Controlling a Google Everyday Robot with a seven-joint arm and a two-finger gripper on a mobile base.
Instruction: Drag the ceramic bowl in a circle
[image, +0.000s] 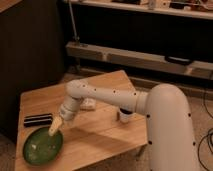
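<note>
The camera view looks down on a low wooden worktop (100, 137), with the robot's white arm (107, 97) reaching across it from the right of the picture. The ceramic bowl (39, 150), green, glossy and shallow, lies flat in the worktop's near corner at the picture's left, close to both edges there. The claw (55, 128) hangs slanted at the arm's end, its pale tip down at the bowl's far right rim. It stands open, with nothing clamped between its jaws. I cannot tell whether the tip sits just inside the rim or straddles it. From the claw, then, nearly all of the bowl lies down and to the picture's left, toward that corner. Being round, the bowl has no long axis to mind. By my judgement, a circle drawn from this rim contact should first bear away from the edges, toward the worktop's bare middle. A black oblong object (38, 120) lies just beyond the bowl, a small white object (89, 105) sits past the wrist, and a white cup (123, 118) shows partly behind the arm.
</note>
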